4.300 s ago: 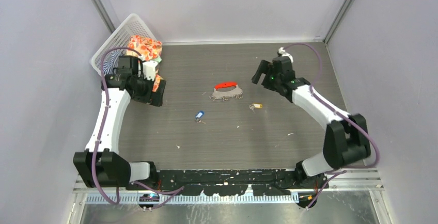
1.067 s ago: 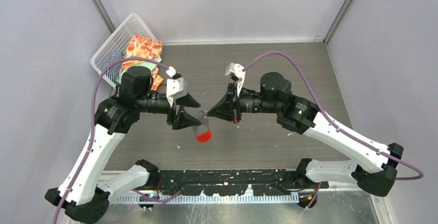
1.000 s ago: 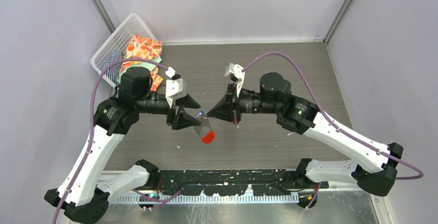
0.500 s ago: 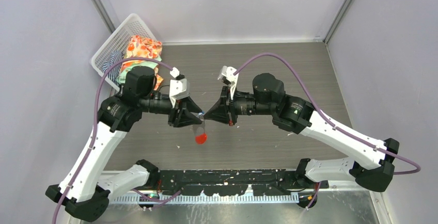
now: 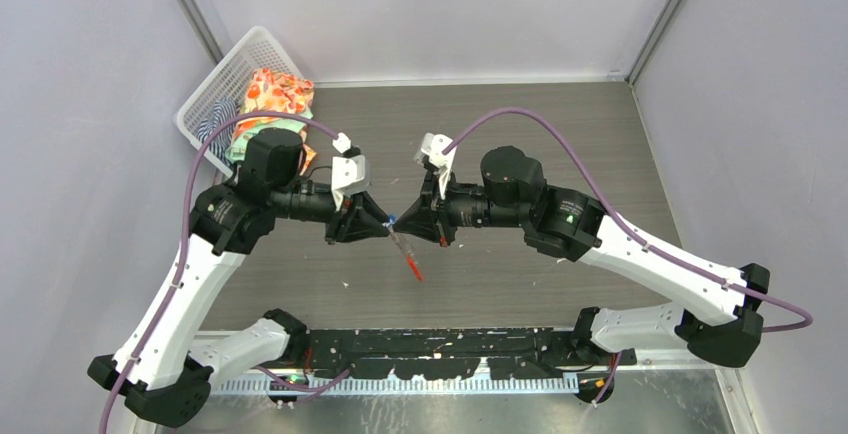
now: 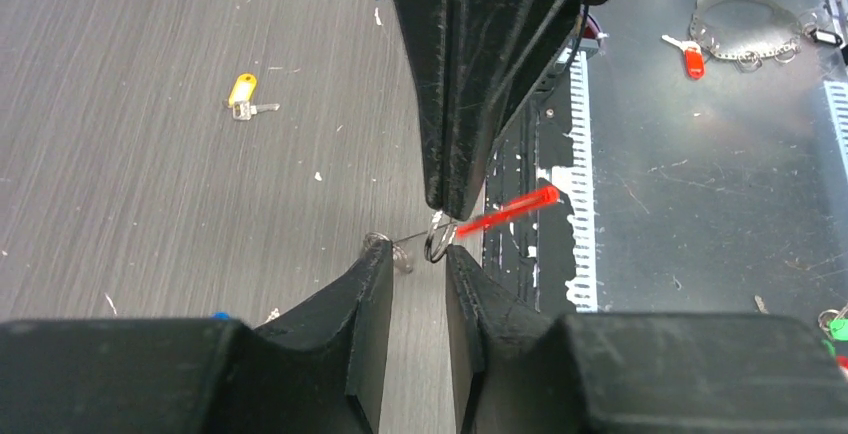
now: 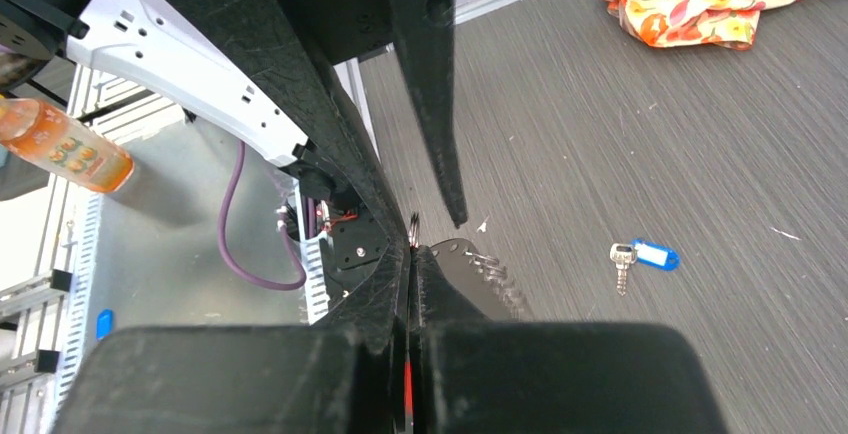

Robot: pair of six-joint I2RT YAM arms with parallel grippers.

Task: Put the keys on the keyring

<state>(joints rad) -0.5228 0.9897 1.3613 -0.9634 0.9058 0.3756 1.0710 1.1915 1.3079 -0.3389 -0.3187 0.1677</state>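
Keyring (image 6: 500,214) aloft above table (image 5: 520,124).
Right fingers (image 7: 385,299) pinched shut on its ring; left fingers (image 6: 370,299) narrowly apart at it, grip indeterminate.

I'm seeing the red-tagged grey metal keyring (image 5: 409,264) dangling mid-air; the blue-headed key (image 7: 648,254) and yellow-headed key (image 6: 246,92) are lying on the worktop (image 5: 500,124).

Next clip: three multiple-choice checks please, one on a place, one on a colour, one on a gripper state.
1. The yellow key lies: A) on the table B) in the basket C) on the cloth.
2. The keyring has a tag that is: A) green B) red C) white.
3. The right gripper is: A) wide open B) out of view C) shut on the keyring.
Answers: 1 A, it lies alone on the tabletop; 2 B, the tag shows red beside the ring; 3 C, its fingers press together on the ring.
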